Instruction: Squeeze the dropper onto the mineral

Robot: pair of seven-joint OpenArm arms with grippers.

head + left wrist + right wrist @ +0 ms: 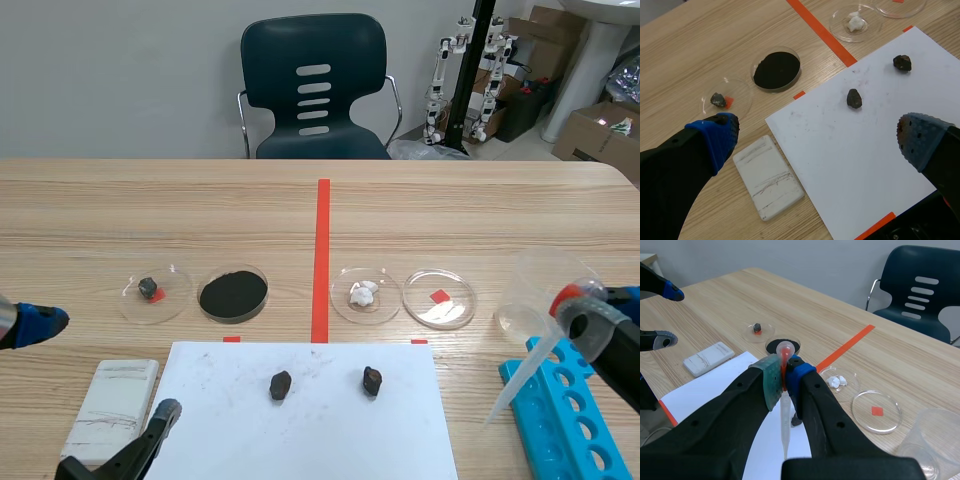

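The dropper [785, 415] was pinched upright in the right claw [785, 381], tip down. The pads clamped it near its red neck, just under the bulb, though from the wrist camera I could not be sure how much of the bulb they covered. In the scene view its tip hung beside the right edge of the white paper [300, 430], above the gap between the paper and the blue rack [560, 425], so not yet over any stone.

Two dark stones lay on the paper, the right stone [372, 380] nearer the dropper and the left stone [281, 385] further along. (A third sat in a small dish [175, 300] well off to the left.)

The left claw [818, 132] hung wide open and empty over the paper's near left corner, beside a white block [769, 177].

I judged this to be the carry step, with the dropper in hand and nothing released. Next, the tip needed bringing in over the right stone and settling close above it. Only then should the pads press the bulb.
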